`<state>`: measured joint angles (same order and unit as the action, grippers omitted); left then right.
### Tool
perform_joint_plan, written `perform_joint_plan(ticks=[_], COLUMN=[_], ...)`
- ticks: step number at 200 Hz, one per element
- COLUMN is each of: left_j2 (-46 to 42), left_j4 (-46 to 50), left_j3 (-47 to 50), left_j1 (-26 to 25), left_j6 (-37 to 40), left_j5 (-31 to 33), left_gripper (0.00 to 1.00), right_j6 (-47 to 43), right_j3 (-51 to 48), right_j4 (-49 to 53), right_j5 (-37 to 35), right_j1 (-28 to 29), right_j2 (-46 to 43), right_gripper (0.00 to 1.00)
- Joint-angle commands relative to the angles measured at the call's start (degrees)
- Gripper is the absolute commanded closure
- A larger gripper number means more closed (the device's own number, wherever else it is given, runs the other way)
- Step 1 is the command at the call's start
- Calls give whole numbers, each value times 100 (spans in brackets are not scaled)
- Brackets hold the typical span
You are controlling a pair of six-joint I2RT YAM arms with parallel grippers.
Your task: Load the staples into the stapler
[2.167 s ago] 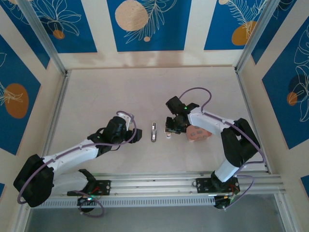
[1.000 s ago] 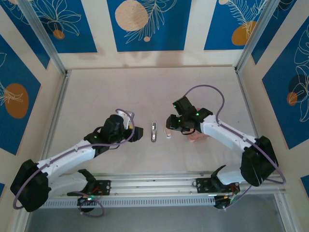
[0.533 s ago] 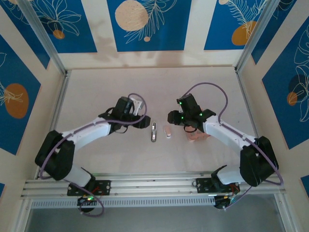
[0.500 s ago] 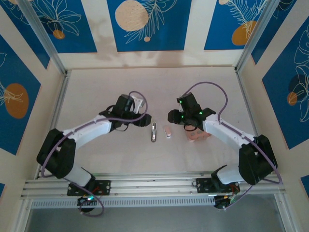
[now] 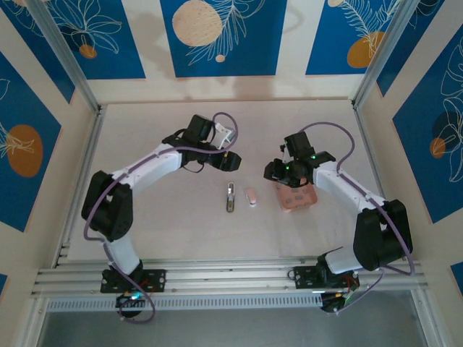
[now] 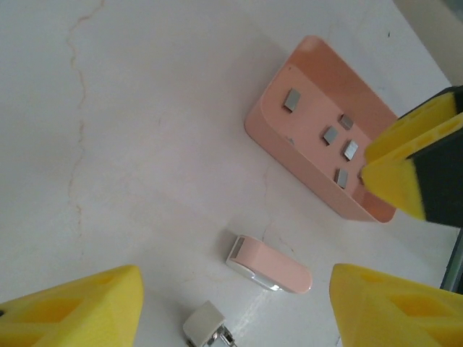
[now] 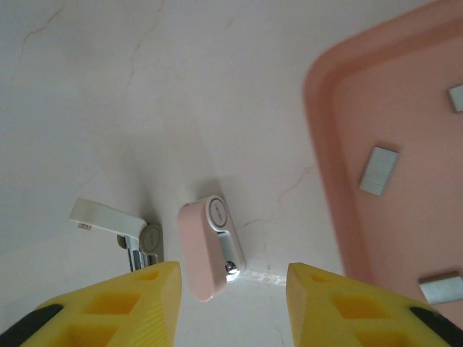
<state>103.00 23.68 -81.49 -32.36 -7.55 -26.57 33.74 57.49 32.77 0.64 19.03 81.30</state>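
The stapler [image 5: 230, 196], a narrow grey-silver metal piece with a white end, lies on the table; its end also shows in my wrist views [image 6: 206, 325] [image 7: 119, 225]. Just right of it lies a small pale pink-white mini stapler [image 5: 251, 196] [image 6: 269, 264] [image 7: 210, 246]. My left gripper [image 5: 226, 160] [image 6: 235, 293] hovers behind the stapler, open, with nothing between its yellow fingers. My right gripper [image 5: 275, 172] [image 7: 233, 285] hangs open and holding nothing above the table, between the mini stapler and the tray.
A salmon-pink tray [image 5: 307, 199] [image 6: 268, 134] [image 7: 325, 108] holding several small grey metal pieces sits right of the mini stapler, partly under the right arm. Metal frame rails [image 5: 79, 173] border the table on both sides and along the near edge.
My left arm has swung away from me, carrying its gripper from left of the stapler to behind it. My right gripper has risen and moved a little away from me and to the right. Stapler and mini stapler lie where they were.
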Motion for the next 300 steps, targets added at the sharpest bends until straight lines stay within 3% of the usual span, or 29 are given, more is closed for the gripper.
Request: perform_joint_plan(ticks=[1,34,57,83,162,193,261,300], left_j2=[477,848,878,840,702,698,639,446], left_j4=[749,1090,976,673,363,387,503,524], left_j3=[-609,-1099,-1136,-1021,-846,-859,-834,-703], left_j1=[51,45,47,45,154,191,221,314], left_j6=[431,321,81,-274,-506,-505,-553,-130], left_j5=[-334,-131,101,364,670,797,1018,1269], left_gripper=[32,33,32,32,32,32,32,32], right_j6=[10,0,125,254,308,340,1666,2476], right_j3=[0,64,210,303,1429,1840,1945,1626], right_j4=[176,570,1248,1281,1376,1883,2215,2221], right_j5=[420,414,189,257,32,-262,77,-95], right_j1=[-170,-461,-768,-1040,-1200,-1234,-1536,-1516], right_j2=[67,188,531,868,2122,2481,2452,2147], right_gripper=[57,56,59,60,63,64,64,64])
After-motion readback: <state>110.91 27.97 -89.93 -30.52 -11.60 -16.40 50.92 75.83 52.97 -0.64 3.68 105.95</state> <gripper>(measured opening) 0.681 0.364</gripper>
